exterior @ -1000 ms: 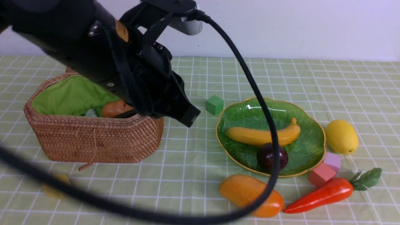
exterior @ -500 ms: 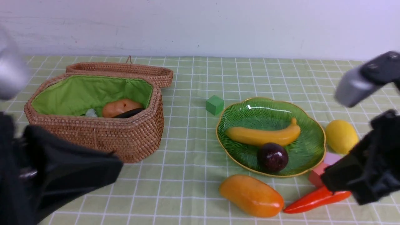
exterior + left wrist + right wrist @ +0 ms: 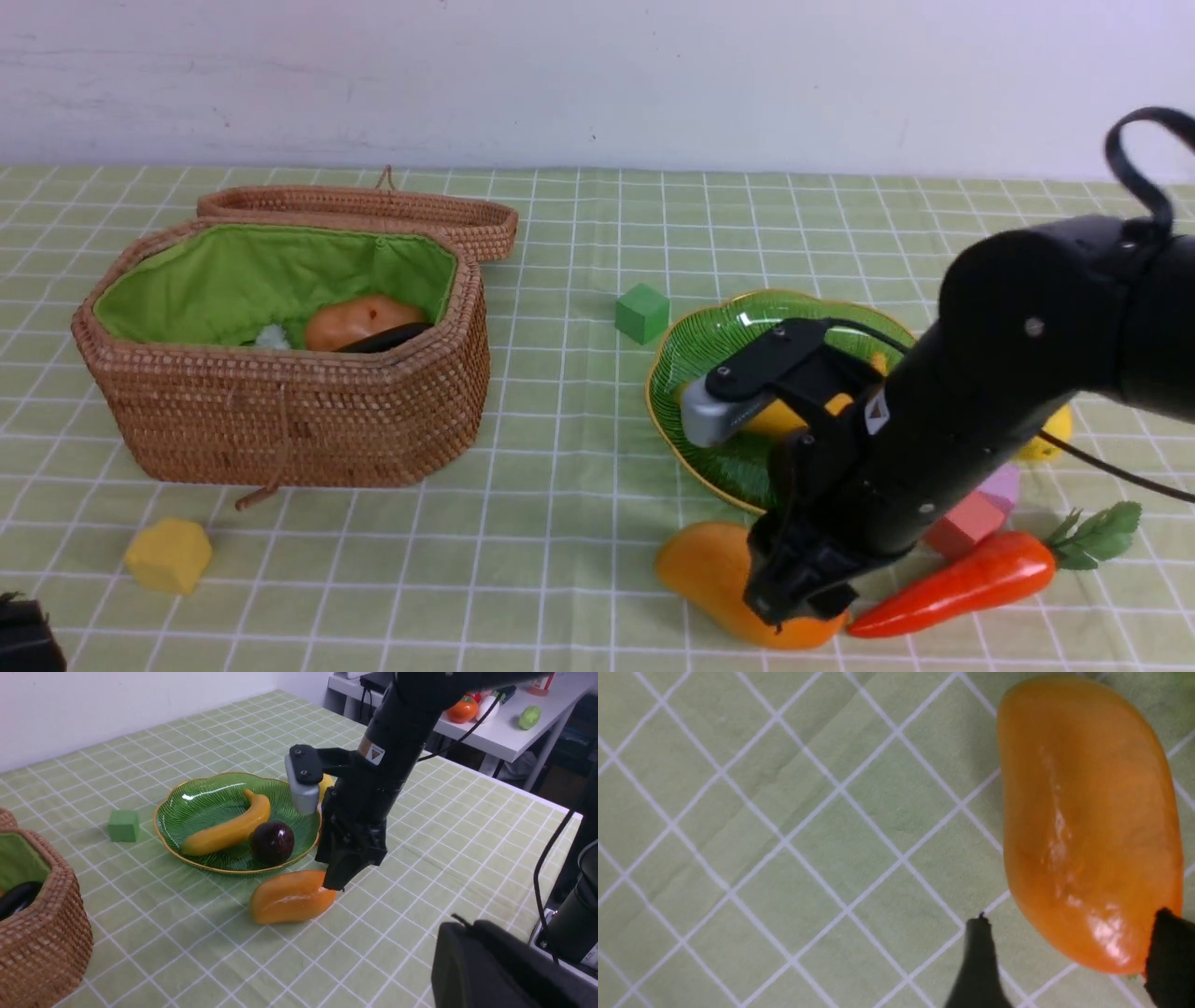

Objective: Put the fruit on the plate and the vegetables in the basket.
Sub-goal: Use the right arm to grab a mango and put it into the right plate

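1. Two vegetables, potato [image 3: 350, 322] and eggplant [image 3: 387, 338], lie in your basket [image 3: 280, 420] in the front view. The carrot [image 3: 971, 579] lies on the bench [image 3: 560, 467] beside the mango [image 3: 709, 569]. Your right gripper [image 3: 794, 602] is low over the mango's right end.
2. Left wrist view: banana [image 3: 224, 828] and mangosteen [image 3: 273, 842] rest on the plate [image 3: 187, 812]. The mango lies on the bench just beside its rim. Your left gripper [image 3: 486, 961] is closed.
3. Right wrist view: your right gripper is released, fingertips [image 3: 978, 961] apart and straddling the mango's end, neither clamping it.
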`<state>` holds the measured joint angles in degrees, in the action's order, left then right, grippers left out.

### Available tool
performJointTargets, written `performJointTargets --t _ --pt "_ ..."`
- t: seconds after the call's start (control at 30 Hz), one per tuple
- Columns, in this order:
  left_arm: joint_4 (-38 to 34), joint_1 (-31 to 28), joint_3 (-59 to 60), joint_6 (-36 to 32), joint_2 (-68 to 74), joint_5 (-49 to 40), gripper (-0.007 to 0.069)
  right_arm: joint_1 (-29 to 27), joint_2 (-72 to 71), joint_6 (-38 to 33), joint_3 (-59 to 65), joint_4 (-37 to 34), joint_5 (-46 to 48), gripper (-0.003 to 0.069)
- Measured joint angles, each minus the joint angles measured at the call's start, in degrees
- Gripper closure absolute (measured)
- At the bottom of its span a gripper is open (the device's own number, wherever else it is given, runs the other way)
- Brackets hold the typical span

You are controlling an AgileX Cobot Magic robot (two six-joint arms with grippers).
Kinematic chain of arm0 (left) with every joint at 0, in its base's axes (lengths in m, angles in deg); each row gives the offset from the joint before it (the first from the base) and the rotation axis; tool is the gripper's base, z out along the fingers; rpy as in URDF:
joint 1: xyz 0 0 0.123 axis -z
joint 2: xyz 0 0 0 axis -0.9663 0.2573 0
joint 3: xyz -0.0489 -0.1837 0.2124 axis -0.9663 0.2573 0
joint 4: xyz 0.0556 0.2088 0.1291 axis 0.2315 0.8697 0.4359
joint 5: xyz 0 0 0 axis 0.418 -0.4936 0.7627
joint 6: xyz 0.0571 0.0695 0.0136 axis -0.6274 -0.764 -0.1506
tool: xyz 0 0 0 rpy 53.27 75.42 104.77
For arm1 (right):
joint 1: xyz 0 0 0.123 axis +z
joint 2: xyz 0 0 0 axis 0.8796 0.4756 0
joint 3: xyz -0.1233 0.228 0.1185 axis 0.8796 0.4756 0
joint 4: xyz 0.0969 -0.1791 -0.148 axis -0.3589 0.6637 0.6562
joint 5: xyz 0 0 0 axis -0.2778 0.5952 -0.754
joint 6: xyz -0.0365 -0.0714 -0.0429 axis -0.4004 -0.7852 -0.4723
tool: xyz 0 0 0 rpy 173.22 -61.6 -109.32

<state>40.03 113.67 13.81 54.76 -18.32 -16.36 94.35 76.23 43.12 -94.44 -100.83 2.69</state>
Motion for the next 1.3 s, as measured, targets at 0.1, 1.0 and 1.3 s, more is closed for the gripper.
performJointTargets --t 0.1,1.0,1.3 --pt "0.0 0.0 0.0 0.0 0.0 -0.17 0.0638 0.0 2.57 -0.04 0.0 1.34 -2.12 0.0034" --pt "-1.94 0.0 0.0 0.0 0.0 -0.8 0.0638 0.0 11.03 -0.06 -0.78 1.56 -6.34 0.0059" --pt "-2.2 0.0 0.0 0.0 0.0 -0.91 0.0638 -0.05 11.79 -0.06 -2.41 -1.46 -3.16 0.0059"
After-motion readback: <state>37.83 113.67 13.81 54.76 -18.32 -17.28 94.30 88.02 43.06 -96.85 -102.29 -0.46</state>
